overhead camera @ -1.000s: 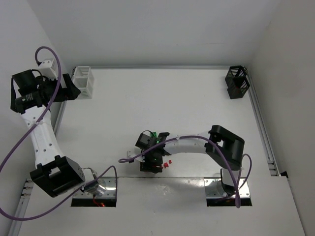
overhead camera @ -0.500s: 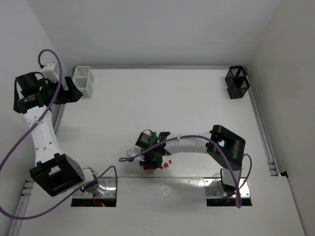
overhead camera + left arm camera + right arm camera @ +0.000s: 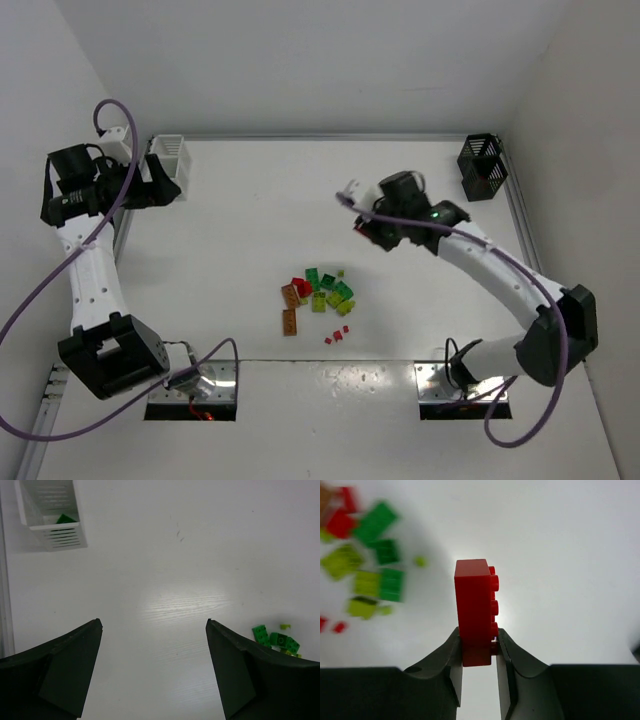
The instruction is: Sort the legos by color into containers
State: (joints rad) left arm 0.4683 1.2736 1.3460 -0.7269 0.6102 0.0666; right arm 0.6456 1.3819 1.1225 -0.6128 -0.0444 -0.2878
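- My right claw (image 3: 477, 645) is pinched narrow on a red brick (image 3: 472, 605), gripping only its lower end; the rest stands upright out of the jaws.
- It hangs over the table (image 3: 250, 220), between the loose pile (image 3: 318, 295) and the black bin (image 3: 483, 170).
- My left claw (image 3: 154, 624) gapes wide, holding nothing, near the white bin (image 3: 55, 532), which has a green brick (image 3: 63, 518) inside.
- Hard, light, smooth plastic: I'd guess it could pivot or slip, so squeezing the flat sides suits best.

Bright, even overhead light, soft shadows, glare on the table (image 3: 185, 605) (left wrist view), blurred legos (image 3: 391, 584)
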